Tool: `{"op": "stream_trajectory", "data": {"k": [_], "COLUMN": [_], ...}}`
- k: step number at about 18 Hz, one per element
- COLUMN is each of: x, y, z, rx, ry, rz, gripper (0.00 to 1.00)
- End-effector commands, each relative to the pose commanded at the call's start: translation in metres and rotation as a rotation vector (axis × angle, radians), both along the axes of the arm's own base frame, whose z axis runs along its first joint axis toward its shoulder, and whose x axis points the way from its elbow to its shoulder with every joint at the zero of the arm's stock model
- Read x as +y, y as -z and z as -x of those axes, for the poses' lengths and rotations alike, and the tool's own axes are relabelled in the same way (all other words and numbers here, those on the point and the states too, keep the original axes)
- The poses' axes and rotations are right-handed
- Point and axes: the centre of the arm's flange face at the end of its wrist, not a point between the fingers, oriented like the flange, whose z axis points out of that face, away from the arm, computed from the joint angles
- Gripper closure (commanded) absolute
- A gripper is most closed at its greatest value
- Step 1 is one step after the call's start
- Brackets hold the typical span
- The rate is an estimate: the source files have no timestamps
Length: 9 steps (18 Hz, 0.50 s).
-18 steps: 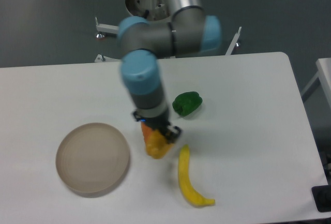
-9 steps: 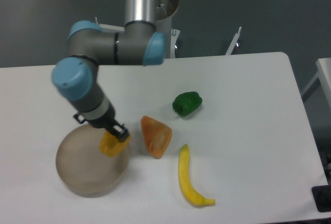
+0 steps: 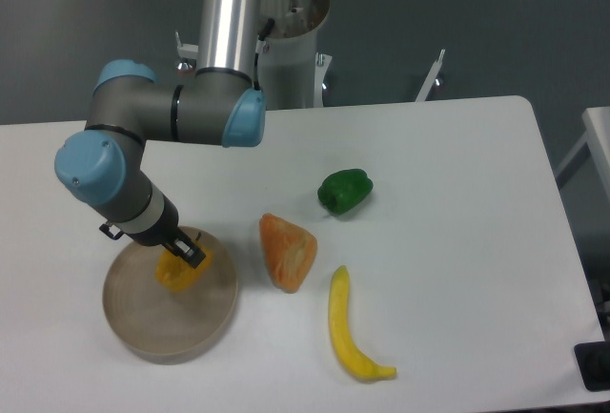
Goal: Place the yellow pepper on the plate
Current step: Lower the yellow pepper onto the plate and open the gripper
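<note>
The yellow pepper [image 3: 178, 273], small and yellow-orange, hangs just over the middle of the round beige plate [image 3: 143, 332] at the table's front left. My gripper [image 3: 180, 257] reaches down from the upper left and is shut on the yellow pepper's top. Whether the pepper touches the plate's surface cannot be told. The gripper's fingers are mostly hidden behind the wrist and the pepper.
An orange triangular wedge [image 3: 288, 251] lies just right of the plate. A green pepper [image 3: 345, 190] sits behind it, and a long curved yellow piece [image 3: 350, 334] lies toward the front. The arm's base column [image 3: 286, 41] stands behind the table's far edge.
The gripper carried the yellow pepper left from beside the orange wedge, past the plate's right rim, and now holds it lower over the plate's middle.
</note>
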Motion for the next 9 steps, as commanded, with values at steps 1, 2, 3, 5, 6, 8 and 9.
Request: {"op": "stream_trajectory", "data": {"k": [1, 2, 3, 5, 6, 8, 9], "x": [0.0012, 0.0018, 0.0025, 0.0028, 0.003, 0.0031, 0.0028], "y": [0.0023, 0.0035, 0.0066, 0.006, 0.007, 0.0082, 0.006], "z": [-0.0011, -0.0011, -0.0021, -0.0021, -0.0021, -0.002, -0.0021], "rx": [-0.002, -0.002, -0.003, -0.003, -0.003, -0.003, -0.003], "ry": [0.001, 0.003, 0.004, 0.004, 0.004, 0.004, 0.006], "rz": [0.0, -0.005, -0.002, -0.003, -0.002, 0.0, -0.003], "gripper": [0.64, 0.64, 0.64, 0.64, 0.63, 0.61, 0.49]}}
